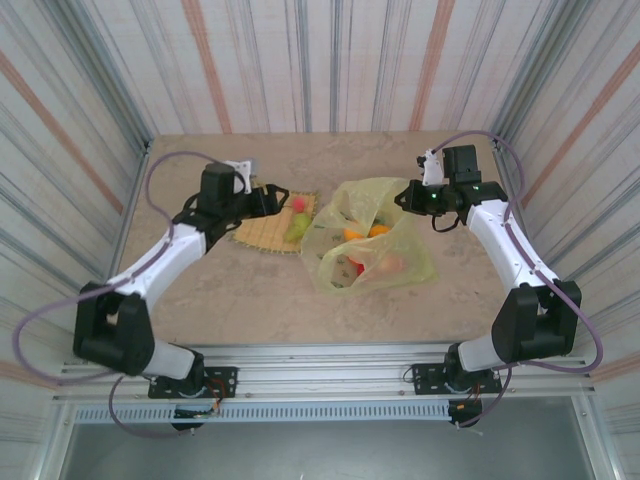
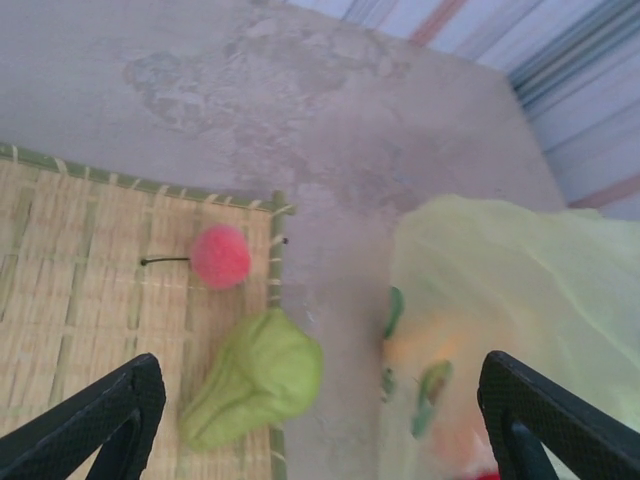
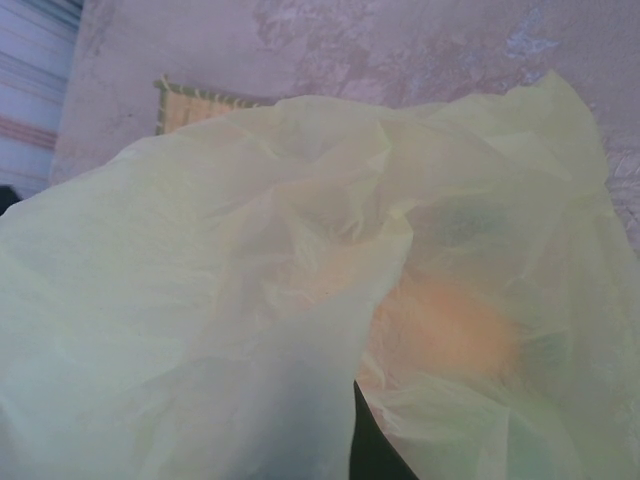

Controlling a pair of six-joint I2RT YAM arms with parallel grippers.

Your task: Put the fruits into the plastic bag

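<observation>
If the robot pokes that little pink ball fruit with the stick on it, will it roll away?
Probably yes: the pink fruit looks round, so a poke would likely set it rolling. The ribbed woven mat might slow it a bit. Its thin stem looks easy to snap, so gentle handling seems wise.

fruits (image 3: 440,325) in plastic bag (image 3: 200,330): blurred orange smear | left pincer (image 2: 320,365) fingers (image 2: 90,420): cut by bottom edge

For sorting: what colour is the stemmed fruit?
The stemmed fruit is pinkish red; left wrist view.
</observation>
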